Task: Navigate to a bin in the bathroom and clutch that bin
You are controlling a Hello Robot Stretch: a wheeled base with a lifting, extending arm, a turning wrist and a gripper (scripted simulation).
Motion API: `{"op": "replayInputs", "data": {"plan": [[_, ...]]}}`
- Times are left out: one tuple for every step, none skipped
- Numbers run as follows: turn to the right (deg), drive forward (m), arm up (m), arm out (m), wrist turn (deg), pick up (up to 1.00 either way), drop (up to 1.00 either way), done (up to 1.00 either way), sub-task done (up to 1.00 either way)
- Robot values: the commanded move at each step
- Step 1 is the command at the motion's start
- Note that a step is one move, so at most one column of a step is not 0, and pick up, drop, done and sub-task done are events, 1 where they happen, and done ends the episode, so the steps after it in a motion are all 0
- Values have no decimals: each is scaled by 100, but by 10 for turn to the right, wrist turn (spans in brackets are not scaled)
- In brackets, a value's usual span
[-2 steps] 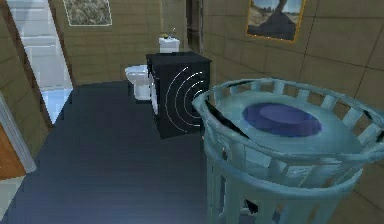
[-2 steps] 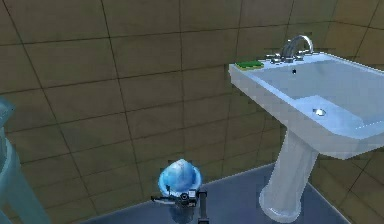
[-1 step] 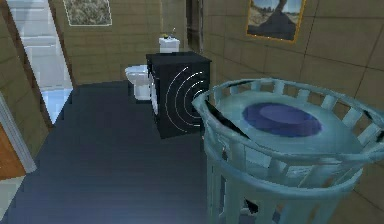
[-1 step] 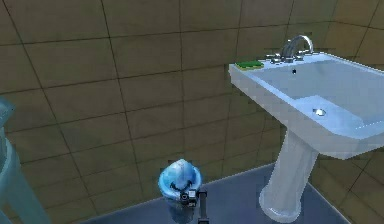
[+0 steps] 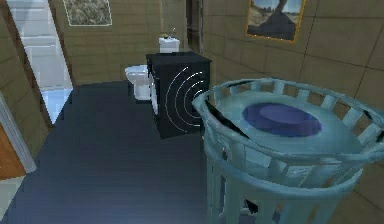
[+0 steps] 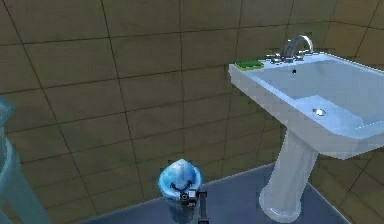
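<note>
Forward view: a blue slatted basket [image 5: 290,150] is crowding the right foreground; dark floor [image 5: 90,160] is lying open toward the toilet [image 5: 137,80]. Arm side view: the gripper [image 6: 188,199] is sitting at the small blue bin [image 6: 181,175] by the tiled wall [image 6: 100,90], whether holding anything I cannot tell; a slow, centred reach is looking wisest, staying clear of the sink pedestal [image 6: 290,175]

Cannot resolve claw [image 6: 187,197] far end against blue rounded object [image 6: 180,176] behind it; hold undetermined. Right of claw: sink [image 6: 300,95] cropped by edge.
</note>
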Motion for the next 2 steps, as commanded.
{"op": "replayInputs", "data": {"plan": [[0, 0, 10, 0, 0, 0, 0, 0, 0], [0, 0, 0, 0, 0, 0, 0, 100, 0]]}}
